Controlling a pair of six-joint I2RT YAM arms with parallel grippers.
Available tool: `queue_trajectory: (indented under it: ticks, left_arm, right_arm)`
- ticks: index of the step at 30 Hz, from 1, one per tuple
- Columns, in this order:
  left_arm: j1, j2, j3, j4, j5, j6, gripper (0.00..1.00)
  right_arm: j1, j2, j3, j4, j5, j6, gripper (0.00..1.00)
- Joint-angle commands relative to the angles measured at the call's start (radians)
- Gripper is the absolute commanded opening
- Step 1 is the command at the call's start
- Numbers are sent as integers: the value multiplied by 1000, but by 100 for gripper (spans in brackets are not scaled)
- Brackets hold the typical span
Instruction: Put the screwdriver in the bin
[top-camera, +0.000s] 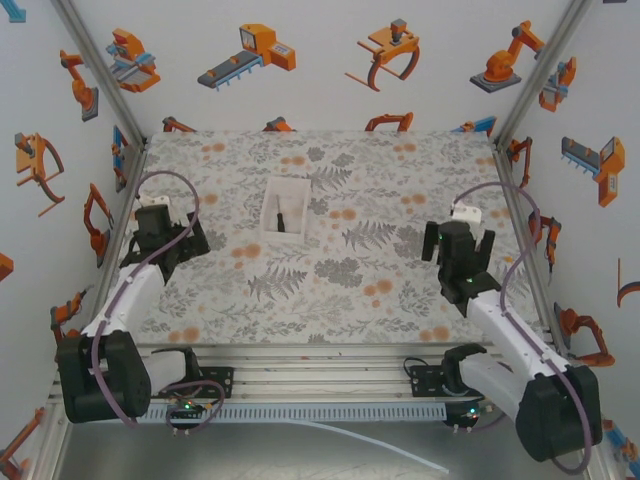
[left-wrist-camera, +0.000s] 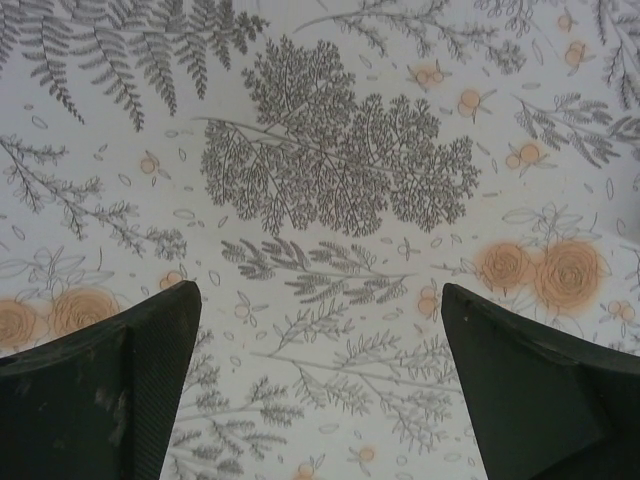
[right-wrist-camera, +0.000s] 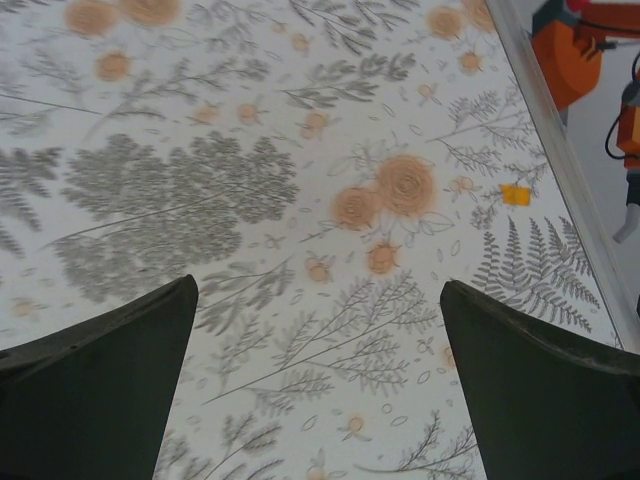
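Fingers first: the left fingers (left-wrist-camera: 100, 390) are spread wide with nothing between them, just flowery worktop (left-wrist-camera: 330, 170) showing through the gap. The right fingers (right-wrist-camera: 540, 390) are the same deal, wide apart and empty, hanging over the print close to the edge rail (right-wrist-camera: 560, 170) on their right.

On the overhead cam both arms sit low and out to their own sides, well apart from each other and neither one near the bin. My read is that it's a parked pose. There's nothing to hold, so no reason to have the fingers pressed together, and being out wide means they can't bump anything.

Further out, ahead of both sets of fingers and between them, though nearer the left pair, is the bin (top-camera: 268, 212). It sits flat on the worktop with its long side running away from the arms. The screwdriver (top-camera: 281, 220) is a small dark sliver lying inside it, toward the end closest to the fingers and more or less along the bin's length. It's too tiny on my feed to tell handle from shaft.

So as far as I can judge, the job's done: it's within the walls and nothing is gripping it. Reaching in now would only risk nudging a light plastic tray.
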Motion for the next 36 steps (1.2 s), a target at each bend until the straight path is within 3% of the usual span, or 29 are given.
queue_trajectory:
  ticks: [1,3,12,15,25,30,36]
  left_arm:
    - [7,-32,-80,272,-7,6,97]
    - [7,-20,-125,365,-4,41,97]
    - [39,106,-202,627,-15,81,97]
    - [40,176,-188,678,-4,49,97]
    - [-11,296,-202,822,20,109,97]
    - [-40,392,-316,1138,0,142,97]
    - [-54,374,-234,942,11,161,97]
  right_arm:
    - [-93,42,-135,453,-116,-96,99]
    - [-141,141,-186,620,-130,-81,99]
    - [-232,472,-135,867,-287,-72,99]
    - [-243,595,-164,1042,-318,-73,99]
    - [-274,587,-144,997,-420,-62,100]
    - [-275,586,-121,949,-466,-79,100]
    - [-274,585,-171,1037,-518,-105,97]
